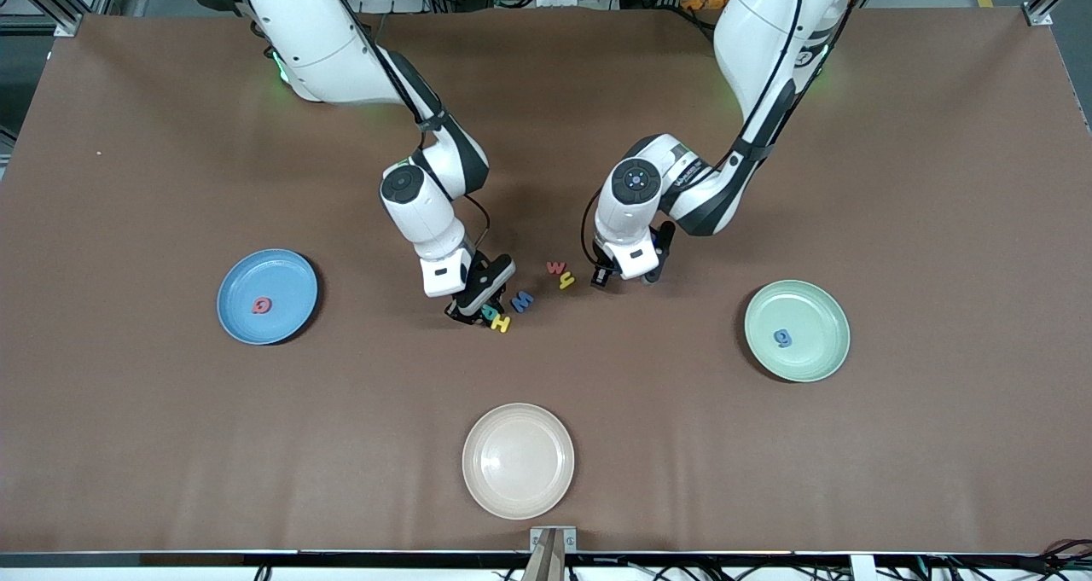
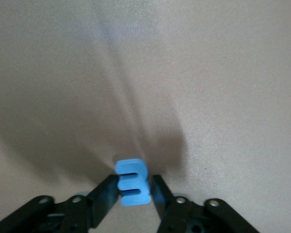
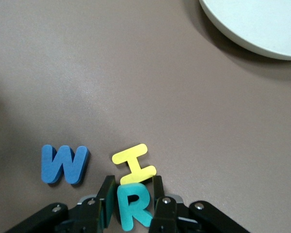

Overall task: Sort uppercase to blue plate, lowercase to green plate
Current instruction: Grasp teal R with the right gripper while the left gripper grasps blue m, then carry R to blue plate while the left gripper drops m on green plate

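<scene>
While the blue plate (image 1: pixel 267 297) sits toward the right arm's end of the desk (image 1: pixel 171 444) with the red Q (image 1: pixel 262 305) on it, the right tool (image 1: pixel 472 312) is down at the letter pile, its fingers (image 3: pixel 108 201) closing on the green R (image 3: pixel 131 211). Yellow H (image 1: pixel 500 322) touches the R, just nearer the front camera; blue W (image 1: pixel 522 301) lies just beside the H, toward the left arm's end. Red w (image 1: pixel 556 267) and yellow y (image 1: pixel 566 281) lie close together, farther from the camera than the W. Cream plate (image 1: pixel 518 460) is nearest the camera, well apart from the letters. Left tool (image 1: pixel 627 277) is low over the desk near the y, closing on the blue m (image 2: pixel 132 183). Green plate (image 1: pixel 797 330) lies toward the left arm's end, blue g (image 1: pixel 782 337) on it.
</scene>
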Controlling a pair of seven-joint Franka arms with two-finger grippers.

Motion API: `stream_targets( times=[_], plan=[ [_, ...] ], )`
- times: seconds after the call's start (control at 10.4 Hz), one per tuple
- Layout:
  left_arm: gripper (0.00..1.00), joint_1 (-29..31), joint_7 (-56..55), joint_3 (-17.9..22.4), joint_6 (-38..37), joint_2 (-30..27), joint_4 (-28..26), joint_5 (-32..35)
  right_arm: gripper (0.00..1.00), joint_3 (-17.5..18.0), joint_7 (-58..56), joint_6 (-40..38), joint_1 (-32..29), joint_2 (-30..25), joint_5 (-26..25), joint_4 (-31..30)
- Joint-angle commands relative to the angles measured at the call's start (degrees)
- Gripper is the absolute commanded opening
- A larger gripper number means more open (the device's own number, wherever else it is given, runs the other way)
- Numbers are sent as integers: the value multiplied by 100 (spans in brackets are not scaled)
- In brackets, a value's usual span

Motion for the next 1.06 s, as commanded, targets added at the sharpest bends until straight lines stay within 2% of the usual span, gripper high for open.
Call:
stream_targets(
  times=[0.0, 0.29, 0.96],
  plan=[
    [0, 19, 11, 42, 29, 17, -70, 16, 28, -18, -28, 66, 44, 67, 40, 89],
    [0, 440, 342, 60, -242, -272, -52, 569, 21, -18, -37, 66, 53, 67, 31, 89],
    [0, 1792, 2231, 51, -577, -774, 27, 615, 5, -18, -28, 49, 53, 58, 31, 115]
  ],
)
